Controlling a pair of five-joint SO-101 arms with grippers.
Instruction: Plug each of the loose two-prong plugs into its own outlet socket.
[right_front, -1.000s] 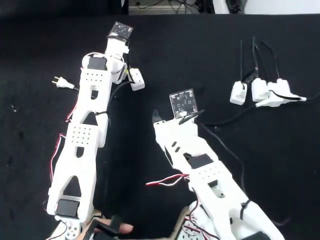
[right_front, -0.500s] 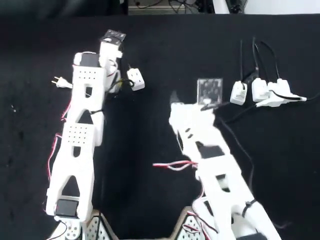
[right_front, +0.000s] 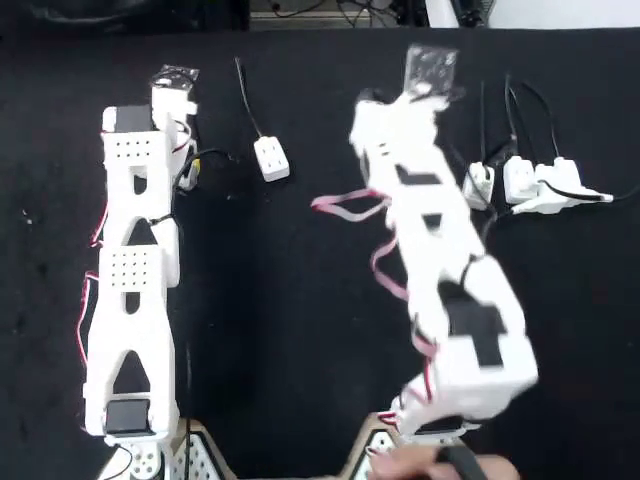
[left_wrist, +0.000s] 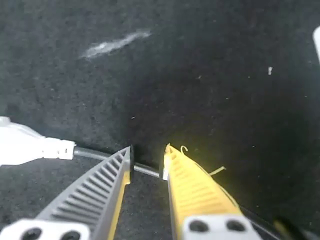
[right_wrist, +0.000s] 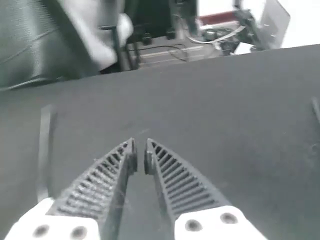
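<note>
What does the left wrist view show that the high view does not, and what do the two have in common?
The left wrist view adds the close detail: the left gripper, its fingers apart and astride a black cable that leads to a white plug lying on the table. The high view adds the layout: a lone white outlet socket beside the left arm, the right arm stretched toward the far edge, and a group of white sockets and cables on that arm's outer side. Both share the black table.

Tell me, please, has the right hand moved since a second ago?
Yes; the right hand has swung toward the table's far edge, past the white sockets.
</note>
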